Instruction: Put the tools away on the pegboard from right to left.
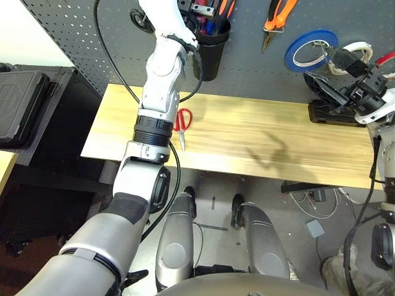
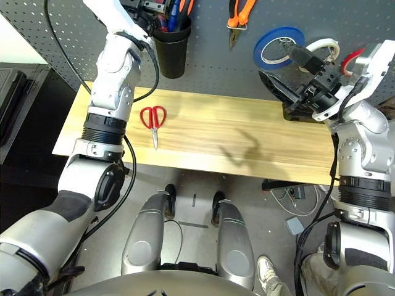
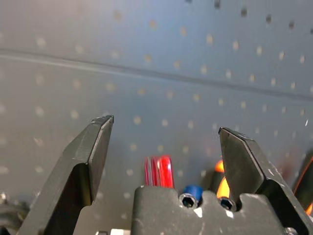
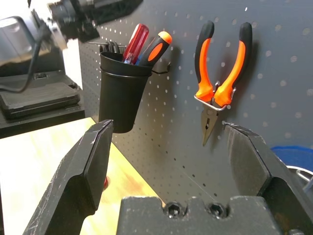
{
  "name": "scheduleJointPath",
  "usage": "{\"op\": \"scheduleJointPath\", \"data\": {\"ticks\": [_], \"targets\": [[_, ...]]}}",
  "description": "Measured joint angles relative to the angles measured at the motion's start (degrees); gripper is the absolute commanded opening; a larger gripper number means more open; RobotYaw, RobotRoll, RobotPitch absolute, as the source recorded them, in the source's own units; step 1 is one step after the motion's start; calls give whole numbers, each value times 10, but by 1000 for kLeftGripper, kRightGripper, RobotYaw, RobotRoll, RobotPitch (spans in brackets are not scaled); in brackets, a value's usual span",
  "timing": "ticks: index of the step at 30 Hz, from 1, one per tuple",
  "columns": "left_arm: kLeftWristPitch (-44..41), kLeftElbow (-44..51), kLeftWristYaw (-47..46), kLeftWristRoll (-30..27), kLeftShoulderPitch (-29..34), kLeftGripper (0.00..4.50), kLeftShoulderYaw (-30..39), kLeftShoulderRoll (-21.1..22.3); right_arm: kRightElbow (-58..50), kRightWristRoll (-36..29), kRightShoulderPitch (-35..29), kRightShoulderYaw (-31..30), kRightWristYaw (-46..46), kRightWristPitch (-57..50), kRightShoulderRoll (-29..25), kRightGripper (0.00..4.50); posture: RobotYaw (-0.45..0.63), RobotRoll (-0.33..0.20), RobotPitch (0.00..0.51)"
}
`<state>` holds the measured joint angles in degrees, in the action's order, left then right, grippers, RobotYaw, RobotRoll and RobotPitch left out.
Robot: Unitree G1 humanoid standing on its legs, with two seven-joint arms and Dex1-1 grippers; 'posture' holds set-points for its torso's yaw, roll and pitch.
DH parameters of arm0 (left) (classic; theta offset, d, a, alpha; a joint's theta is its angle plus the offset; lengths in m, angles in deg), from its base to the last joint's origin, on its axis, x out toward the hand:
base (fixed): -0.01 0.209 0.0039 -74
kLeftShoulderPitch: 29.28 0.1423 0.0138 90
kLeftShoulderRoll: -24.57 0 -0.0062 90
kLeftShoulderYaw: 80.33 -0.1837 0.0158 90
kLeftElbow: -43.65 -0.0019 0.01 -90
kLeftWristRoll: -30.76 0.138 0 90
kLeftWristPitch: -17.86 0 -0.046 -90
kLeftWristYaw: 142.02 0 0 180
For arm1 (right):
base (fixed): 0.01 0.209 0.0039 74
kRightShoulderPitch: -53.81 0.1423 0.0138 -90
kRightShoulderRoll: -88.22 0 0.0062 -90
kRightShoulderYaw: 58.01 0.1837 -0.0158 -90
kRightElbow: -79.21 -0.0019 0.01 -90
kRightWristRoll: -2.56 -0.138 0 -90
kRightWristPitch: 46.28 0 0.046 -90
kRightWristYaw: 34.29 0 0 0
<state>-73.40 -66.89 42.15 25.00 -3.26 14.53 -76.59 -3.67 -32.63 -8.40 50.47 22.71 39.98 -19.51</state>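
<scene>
Nearest to me on the worktop [image 2: 259,142] lie the red-handled scissors [image 2: 153,119], flat on the wood with the blades pointing toward the front edge, just beside my left forearm. By my reading they are the one tool not yet hung.

Farther back, against the pegboard [image 2: 210,61], my left end effector [image 3: 166,147] is up at the black cup [image 2: 171,46]; its fingers stand spread with nothing between them, and the red screwdriver handle [image 3: 158,171] shows just beyond them, already standing in the cup. My right end effector [image 4: 166,147] is also spread and empty, raised near the right end of the board, looking along it at the orange-handled pliers [image 4: 222,73] hanging on their hook.

On the board itself, right to left, I see the thin red tape ring [image 2: 350,60] partly behind my right arm, a white tape roll [image 2: 321,46], a blue tape roll [image 2: 278,46], the pliers and the cup.

So I judge the step in hand to be the scissors, the leftmost item. To do it well I would draw the left arm back clear of the cup rim before lowering, so as not to knock the handles standing in it. I would come straight down over the scissors and close across the red loops rather than the blades, keeping the fingers wide until they straddle the handles. The hook meant for them I cannot tell from here.
</scene>
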Motion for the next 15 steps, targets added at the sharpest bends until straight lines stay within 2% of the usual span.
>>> {"op": "scheduleJointPath", "data": {"ticks": [3,6,12,15], "targets": [[-39,67,-6,-7,5,4479,9,8,-2,-1,-2,-5,9,-3,5,4500,99,0,247],[-85,144,-10,-9,36,4479,9,15,-8,-6,-11,-9,18,-10,9,4500,107,0,252],[-200,297,-17,-6,174,4479,-2,29,-32,-11,-49,-27,30,-31,15,4500,148,0,274],[-235,336,-17,2,236,4479,-11,37,-33,2,-66,-47,33,-33,17,4500,165,0,283]]}}
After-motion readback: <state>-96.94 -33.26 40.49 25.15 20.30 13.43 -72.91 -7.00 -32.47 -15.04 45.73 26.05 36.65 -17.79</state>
